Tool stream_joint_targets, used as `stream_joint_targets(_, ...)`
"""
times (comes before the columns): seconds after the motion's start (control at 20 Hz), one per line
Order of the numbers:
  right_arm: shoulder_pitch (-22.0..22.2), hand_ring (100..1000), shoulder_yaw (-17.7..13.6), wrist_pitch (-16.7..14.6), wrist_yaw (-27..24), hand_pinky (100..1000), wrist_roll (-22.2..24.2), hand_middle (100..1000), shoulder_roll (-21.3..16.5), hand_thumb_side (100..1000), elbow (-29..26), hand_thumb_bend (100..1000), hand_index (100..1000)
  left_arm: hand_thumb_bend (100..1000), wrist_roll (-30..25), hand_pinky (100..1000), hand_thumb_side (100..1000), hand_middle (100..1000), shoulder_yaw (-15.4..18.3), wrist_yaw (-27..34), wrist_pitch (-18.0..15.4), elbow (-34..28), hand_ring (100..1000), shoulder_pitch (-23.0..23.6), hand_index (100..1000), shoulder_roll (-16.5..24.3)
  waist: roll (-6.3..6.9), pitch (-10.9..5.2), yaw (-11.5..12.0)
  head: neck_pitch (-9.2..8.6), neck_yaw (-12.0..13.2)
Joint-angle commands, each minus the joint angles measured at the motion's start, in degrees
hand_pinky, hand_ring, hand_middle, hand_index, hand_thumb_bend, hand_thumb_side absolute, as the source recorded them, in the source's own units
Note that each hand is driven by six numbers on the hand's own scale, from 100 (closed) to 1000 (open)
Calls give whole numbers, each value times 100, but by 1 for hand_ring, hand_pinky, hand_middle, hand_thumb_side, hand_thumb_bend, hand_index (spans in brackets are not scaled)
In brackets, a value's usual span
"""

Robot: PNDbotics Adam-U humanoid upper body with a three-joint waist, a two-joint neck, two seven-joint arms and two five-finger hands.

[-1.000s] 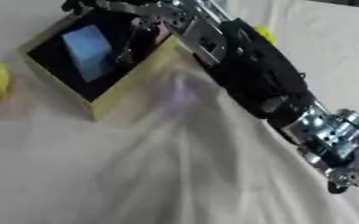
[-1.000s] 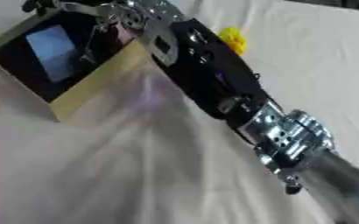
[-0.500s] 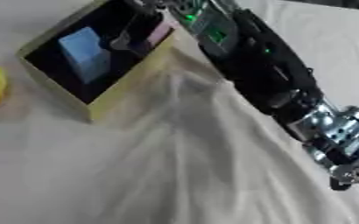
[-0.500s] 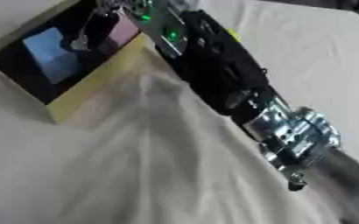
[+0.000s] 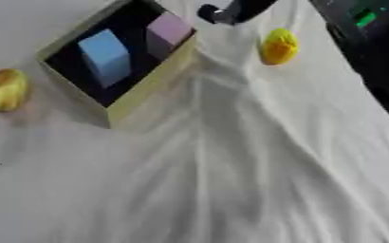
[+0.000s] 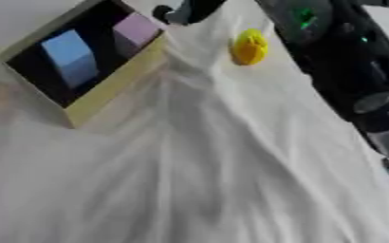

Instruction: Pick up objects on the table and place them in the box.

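Left eye view: box (image 5: 152,84) holds blue and pink blocks; right hand's (image 5: 231,10) fingers unclear.

Two head-mounted eyes look steeply down, close over a rumpled white tablecloth (image 5: 231,180). Both share the open box (image 5: 152,78) at upper left and a yellow object (image 6: 249,46) near top centre; the right eye's framing sits slightly rightward.

The box (image 5: 144,90) sits toward the far left part of the tabletop (image 5: 231,190), with two blocks (image 5: 106,57) side by side inside it. One small object (image 5: 3,89) lies left of the box near the left edge; another (image 5: 278,46) lies right of it, toward the far edge
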Motion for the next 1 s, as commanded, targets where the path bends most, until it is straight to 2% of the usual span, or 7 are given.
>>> stream_joint_targets(0.05, 283, 924, -256, 59, -81, 934, -65, 817, -609, 200, -207, 331, 931, 100, 44, 651, 637, 662, 74, -47, -2, -91, 679, -22, 791, 157, 58, -160, -48, 38, 63)
stream_joint_targets(0.3, 951, 932, -503, 113, -115, 930, -184, 821, -1033, 233, -365, 333, 925, 100, 66, 651, 638, 664, 89, -58, 2, -91, 680, -13, 791, 160, 125, -124, -128, 48, 128)
stream_joint_targets(0.55, 1480, 928, -669, 116, -72, 922, -320, 807, -1294, 264, -528, 315, 904, 100, 91, 651, 641, 665, 110, -57, -9, -91, 680, -2, 791, 167, 205, -83, -190, -68, 176)
stream_joint_targets(0.75, 1677, 915, -758, 156, -96, 910, -421, 791, -1329, 274, -532, 279, 888, 100, 108, 650, 644, 667, 123, -70, -2, -91, 681, 12, 791, 167, 257, -54, -223, -137, 207)
stream_joint_targets(1.0, 1684, 910, -790, 171, -65, 908, -549, 798, -1264, 271, -290, 239, 888, 100, 99, 650, 650, 668, 115, -65, 8, -91, 682, 23, 791, 158, 302, -25, -236, -176, 210)
